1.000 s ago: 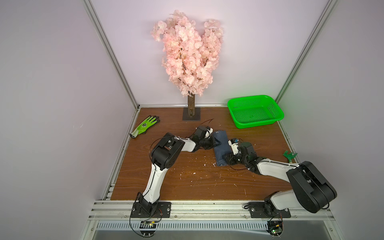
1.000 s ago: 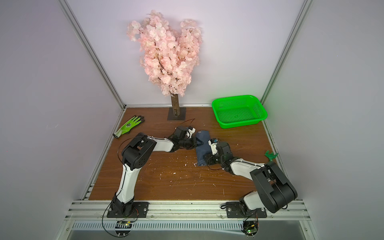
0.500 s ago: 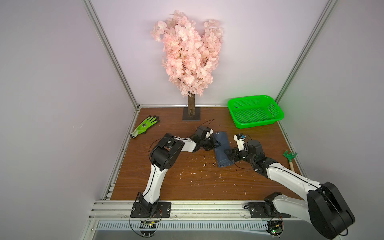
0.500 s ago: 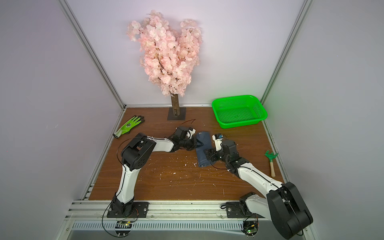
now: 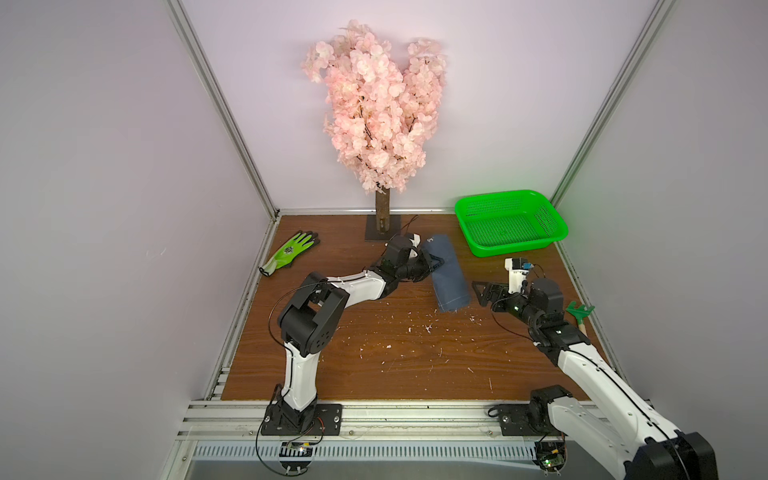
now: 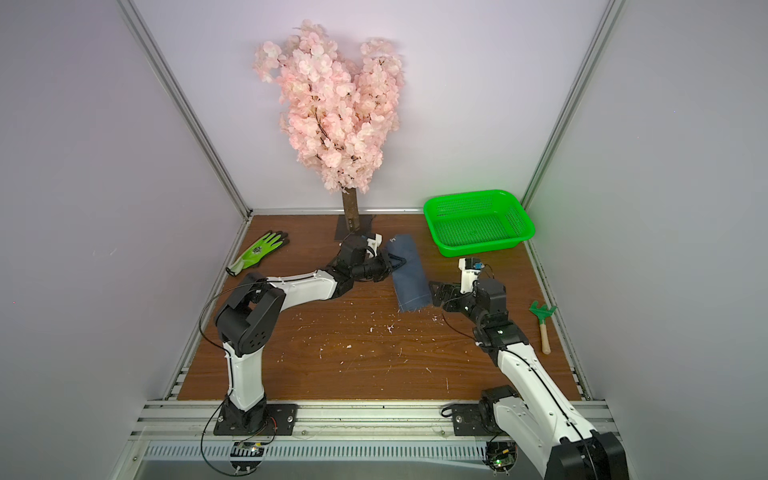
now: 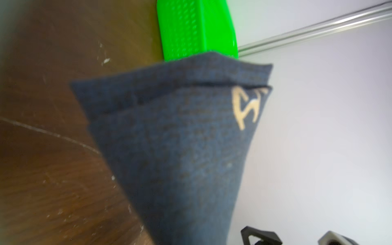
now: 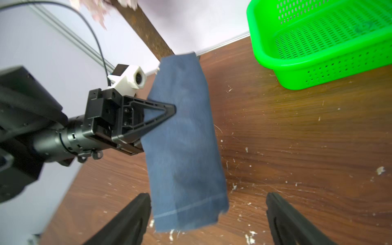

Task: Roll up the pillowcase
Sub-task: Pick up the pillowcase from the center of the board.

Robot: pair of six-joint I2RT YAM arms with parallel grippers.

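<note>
The pillowcase [image 5: 449, 274], dark navy cloth folded into a long narrow band, is held slantwise above the brown wooden table [image 5: 395, 357], its far end near the base of the tree and its near end toward the right arm. The left gripper [image 5: 434, 262] is clenched on one long edge of the band, about midway along. The right gripper [image 5: 482, 291] sits just beside the near end with its jaws spread wide, grasping nothing.

Around it: an artificial pink blossom tree [image 5: 374, 108] stands at the back wall. A lime-green and black glove [image 5: 291, 253] lies well apart, by the left wall. White flecks are scattered over the table. A bright green perforated basket [image 5: 515, 248] rests in the back right corner; its mesh floor shows across the whole inside.

A small rake with green head and wooden handle [image 6: 542, 322] lies by the right wall; in a top view the right arm covers most of its handle [image 5: 579, 313].

The right wrist view shows a pale stitched seam across the band's near end [image 8: 191, 209]. The left wrist view, blurred, shows stacked fabric layers and a cream printed mark [image 7: 246, 106], with the basket behind.
</note>
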